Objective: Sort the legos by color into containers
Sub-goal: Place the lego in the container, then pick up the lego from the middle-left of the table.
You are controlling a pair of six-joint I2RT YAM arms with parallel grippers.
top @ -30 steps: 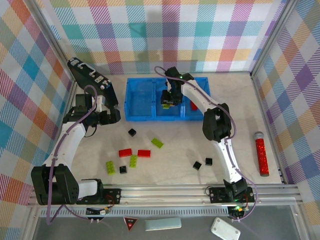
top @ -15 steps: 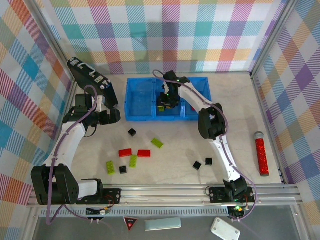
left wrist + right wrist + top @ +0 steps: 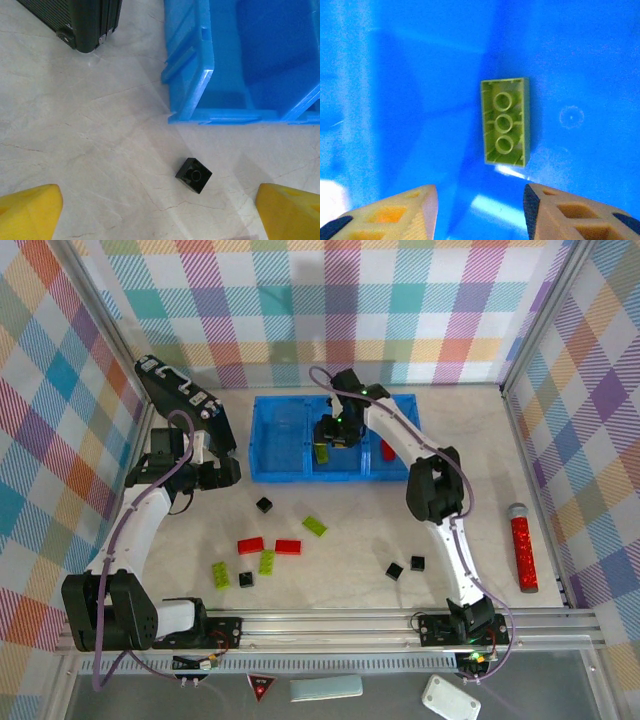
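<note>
The blue tray [image 3: 268, 440] has three compartments side by side. My right gripper [image 3: 337, 432] hovers open over the middle one, and a lime-green brick [image 3: 504, 121] lies upside down on its floor, just beyond the fingertips [image 3: 422, 202]. A red brick [image 3: 386, 449] rests in the right compartment. My left gripper [image 3: 222, 473] stands open left of the tray, above a black brick [image 3: 194, 175] on the table. Loose on the table are green bricks [image 3: 315, 526], red bricks [image 3: 289, 546] and more black bricks [image 3: 394, 570].
A black case [image 3: 185, 405] lies at the far left, close to the left arm, and its corner [image 3: 90, 25] shows in the left wrist view. A red glittery cylinder [image 3: 523, 546] lies at the right. Plaid walls enclose the table.
The right gripper opened and let go of the lime-green brick, which now lies in the middle compartment. The left arm has not moved.
</note>
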